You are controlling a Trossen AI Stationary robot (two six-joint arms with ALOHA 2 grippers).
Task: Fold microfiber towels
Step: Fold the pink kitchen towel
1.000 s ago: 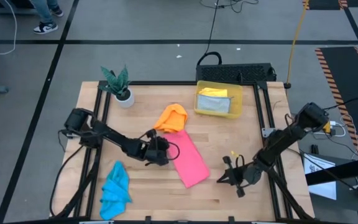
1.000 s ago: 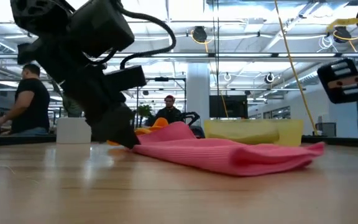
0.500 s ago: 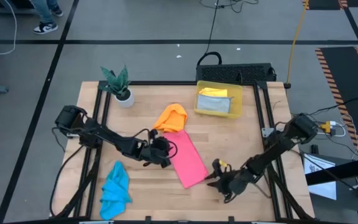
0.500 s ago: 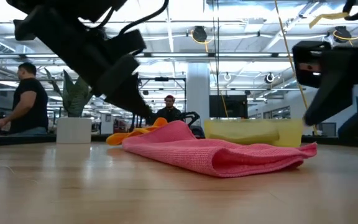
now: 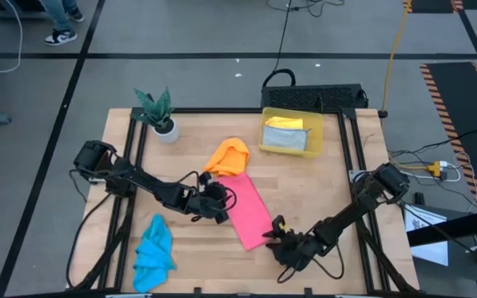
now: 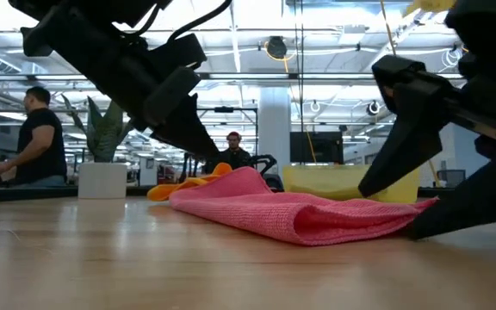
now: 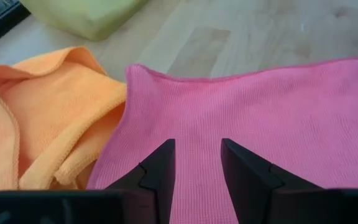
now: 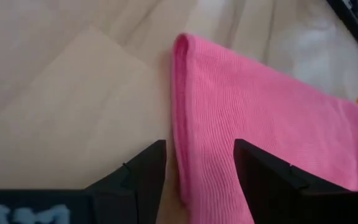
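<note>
At the near edge of the wooden desk (image 5: 321, 174) the bright blue towel (image 5: 153, 252) lies crumpled by the left corner, apart from everything else. Farther in, the right claw (image 5: 273, 240) sits low at the near end of the pink towel (image 5: 251, 213), its fingers (image 8: 143, 177) spread wide, one on each side of the towel's folded edge and not closed on it. The pink towel lies folded into a long strip running diagonally toward the middle of the desk. The left claw (image 5: 222, 201) is at the strip's left edge; its fingers (image 7: 160, 174) stand partly apart just above the pink cloth, gripping nothing. Touching the far end of the pink towel is the orange towel (image 5: 228, 156), bunched in a loose heap. Beyond it, at the far left, stands a small potted plant (image 5: 159, 114). At the far right a translucent yellow bin (image 5: 291, 134) holds the grey towel (image 5: 289, 141) and the yellow towel (image 5: 286, 122).
</note>
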